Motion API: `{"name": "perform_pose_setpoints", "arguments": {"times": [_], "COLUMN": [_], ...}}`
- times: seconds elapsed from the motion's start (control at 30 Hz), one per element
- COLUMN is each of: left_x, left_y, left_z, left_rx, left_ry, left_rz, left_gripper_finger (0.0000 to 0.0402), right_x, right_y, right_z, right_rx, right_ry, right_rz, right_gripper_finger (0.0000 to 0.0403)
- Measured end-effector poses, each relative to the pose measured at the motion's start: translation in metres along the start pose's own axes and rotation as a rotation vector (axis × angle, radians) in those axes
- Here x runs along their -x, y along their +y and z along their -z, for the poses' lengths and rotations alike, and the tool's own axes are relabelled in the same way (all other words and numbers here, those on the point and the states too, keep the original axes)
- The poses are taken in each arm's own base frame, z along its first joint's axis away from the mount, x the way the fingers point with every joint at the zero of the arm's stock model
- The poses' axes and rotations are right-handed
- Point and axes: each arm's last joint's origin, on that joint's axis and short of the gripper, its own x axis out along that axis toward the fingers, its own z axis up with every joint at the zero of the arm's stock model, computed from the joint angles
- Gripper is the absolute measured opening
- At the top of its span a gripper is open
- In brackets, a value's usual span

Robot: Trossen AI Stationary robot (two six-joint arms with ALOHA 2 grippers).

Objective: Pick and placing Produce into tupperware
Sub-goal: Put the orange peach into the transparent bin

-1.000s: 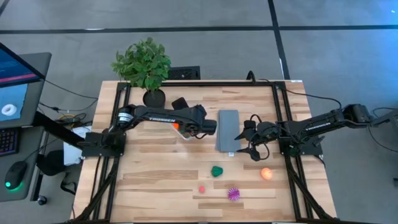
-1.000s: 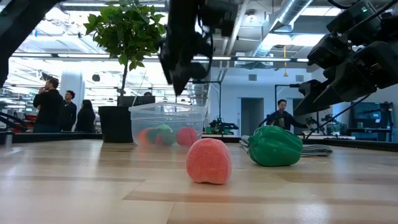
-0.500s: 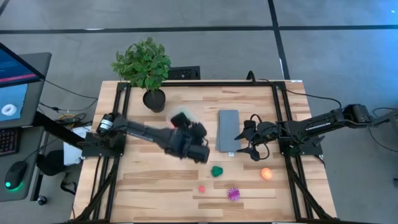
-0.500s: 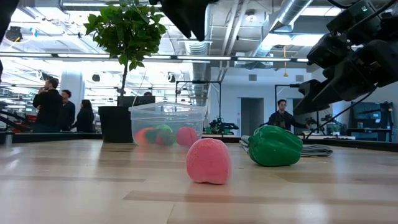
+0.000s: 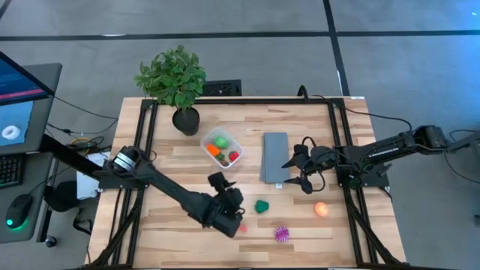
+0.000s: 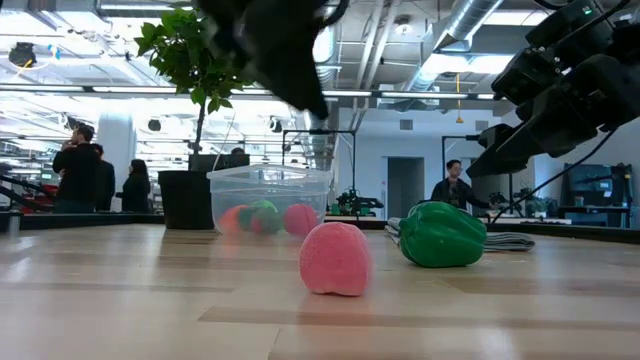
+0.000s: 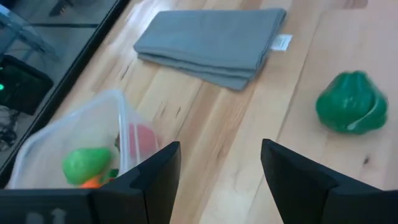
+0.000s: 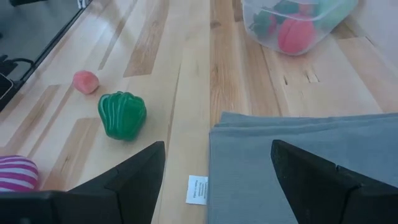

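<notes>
Fingers [image 7: 155, 177] of your left gripper [image 5: 229, 218] spread, empty | small rounded pink toy piece [image 5: 243, 227] beside gripper: light, firm-looking | pinch across its middle.

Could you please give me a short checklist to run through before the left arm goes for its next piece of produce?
1. Left gripper empty, fingers apart: ok.
2. Small pink toy piece loose on the wooden table, right beside that gripper: ok.
3. Clear plastic tupperware upright, uncovered, already holding toys: ok.
4. Dark green toy pepper, orange ball and striped purple ball not yet in it: not ok.
5. Right gripper over the folded grey cloth, away from the left arm: ok.
</notes>
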Motion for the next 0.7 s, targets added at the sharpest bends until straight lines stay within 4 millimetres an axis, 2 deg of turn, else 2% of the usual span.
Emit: {"name": "perform_pose_setpoints", "arguments": {"times": [0.17, 0.33, 0.53, 0.7], "left_x": [0.002, 0.019, 0.031, 0.026], "left_y": [-0.001, 0.011, 0.041, 0.079], "left_z": [0.028, 0.049, 0.075, 0.103], "left_rx": [0.050, 0.137, 0.217, 0.273], "left_ry": [-0.087, -0.248, -0.504, -0.681], "left_rz": [-0.007, 0.085, 0.228, 0.323], "left_gripper_finger": [0.0213, 0.0213, 0.0213, 0.0213], "right_x": [0.000, 0.000, 0.000, 0.000], "right_y": [0.000, 0.000, 0.000, 0.000], "right_z": [0.000, -0.001, -0.004, -0.007], "right_rx": [-0.010, -0.014, -0.002, 0.009], "right_ry": [0.000, -0.013, -0.037, -0.073], "right_rz": [0.000, 0.000, -0.002, -0.003], "right_gripper_finger": [0.0317, 0.0317, 0.0317, 0.0317]}}
